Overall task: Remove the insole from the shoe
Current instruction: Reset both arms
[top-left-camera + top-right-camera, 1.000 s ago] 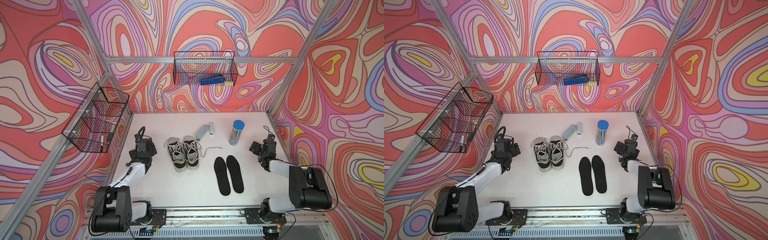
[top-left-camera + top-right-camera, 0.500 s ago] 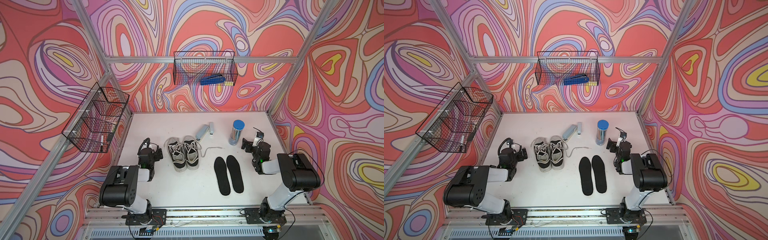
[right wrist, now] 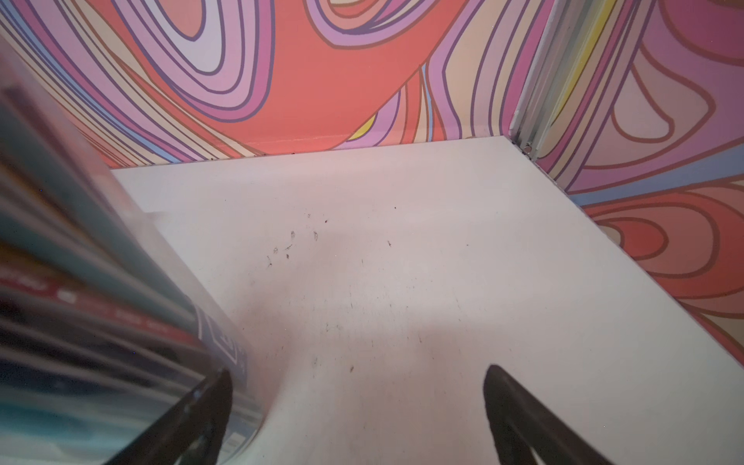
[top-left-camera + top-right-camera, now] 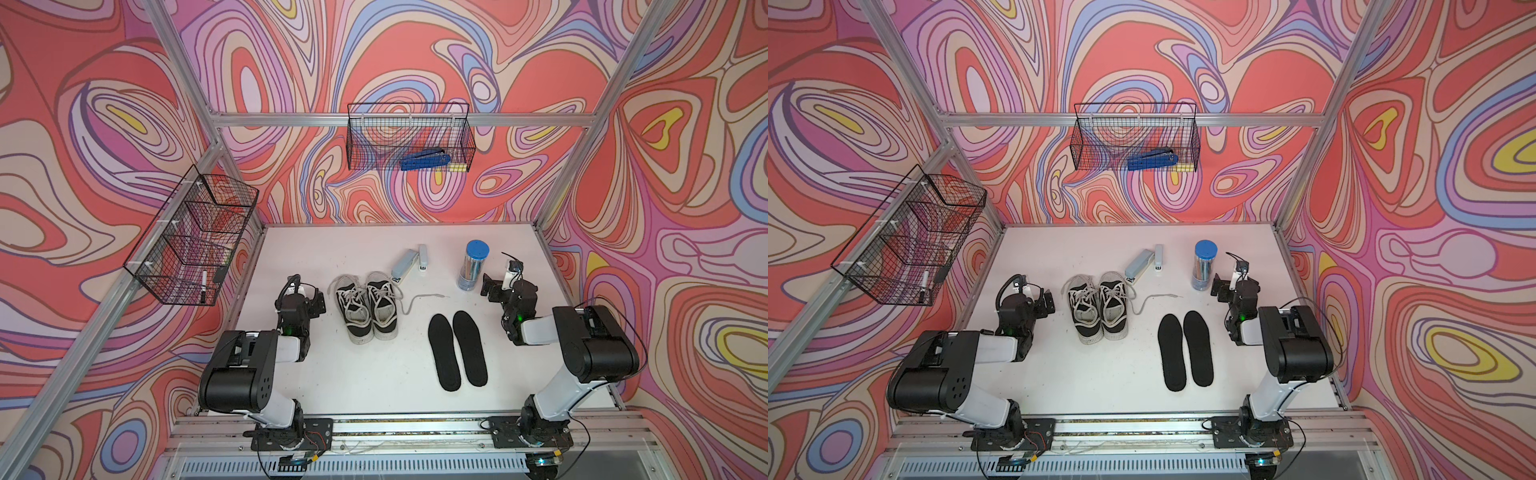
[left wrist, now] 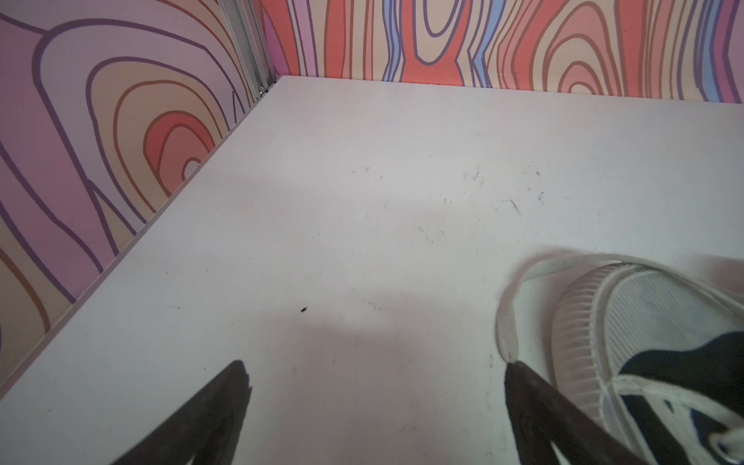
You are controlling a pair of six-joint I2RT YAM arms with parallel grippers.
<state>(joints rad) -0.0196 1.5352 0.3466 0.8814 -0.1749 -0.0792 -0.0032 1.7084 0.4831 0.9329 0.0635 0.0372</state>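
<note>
Left gripper [image 4: 309, 297], jaws spread wide and empty, sits low over the counter [image 4: 374, 382] just beside the toe of the nearer of the two shoes [image 4: 368, 309]. In the left wrist view the loose end of a lace [image 5: 507, 314] lies at one fingertip, and whether they touch cannot be told. Right gripper [image 4: 498, 284], likewise wide open and holding nothing, stands just beside a blue-lidded canister [image 4: 471, 266], well apart from the shoes.

Between the shoes and the right arm, two black insoles [image 4: 457, 353] lie flat on the counter, side by side, toes toward the back wall. Both are outside the shoes, so the task appears complete. The shoe interiors are too dark to show any further liner. Two staplers [image 4: 411, 264] lie behind the shoes.

Handling, as judged: each insole is thin, light and pliable, probably foam with a cloth face. It bends rather than lifts as a board and is not fragile. Lying flat, it offers little edge to pinch. The heel end, or a long side edge, is the likeliest place to take hold, with one finger slid beneath. The shoes are soft canvas on rubber soles and would shift if pushed.
</note>
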